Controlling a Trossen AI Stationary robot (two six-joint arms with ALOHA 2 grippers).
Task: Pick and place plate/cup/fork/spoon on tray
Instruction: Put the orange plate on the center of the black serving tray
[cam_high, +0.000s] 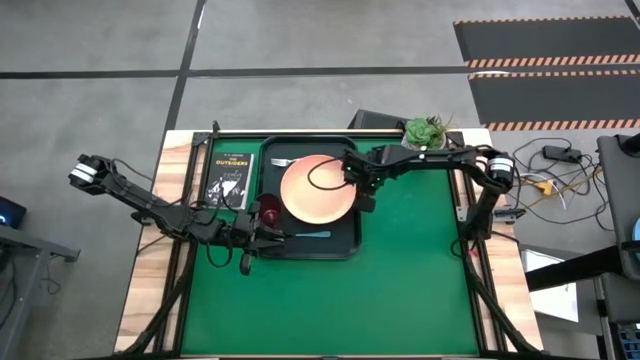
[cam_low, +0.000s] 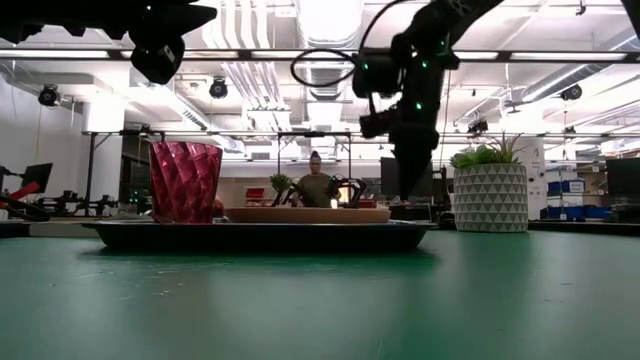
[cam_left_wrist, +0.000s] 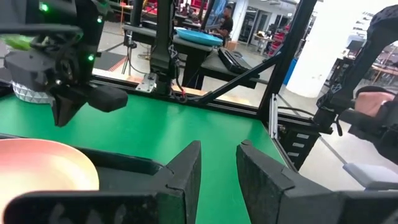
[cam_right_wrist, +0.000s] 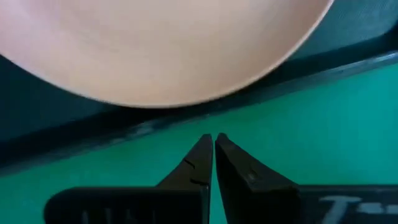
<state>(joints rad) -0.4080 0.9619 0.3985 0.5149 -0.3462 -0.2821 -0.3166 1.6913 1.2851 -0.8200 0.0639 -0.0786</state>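
Judging by how things lie, all four items already sit on the large dark rectangular tray (cam_high: 352, 238): the round peach-orange plate (cam_high: 318, 189) in the middle, the small dark red faceted cup (cam_high: 269, 212) at its left end, the pink-handled fork (cam_high: 281, 161) near the far rim, the blue-handled spoon (cam_high: 314, 235) near the front rim.

The main risk is in pulling back. The left end effector (cam_high: 262, 238), fingers parted with nothing between them, hangs just beside the cup and could tip it if it swings sideways. The right end effector (cam_right_wrist: 214, 144), fingers pressed together and empty, hovers over the green mat just off the tray's right rim, near the plate's edge; a low retreat could nudge the tray.

Green matting covers the table (cam_high: 420, 290), with a dark book (cam_high: 230, 179) left of the tray and a potted plant (cam_high: 427, 131) at the back. Beyond lies an open workshop with a person seated.
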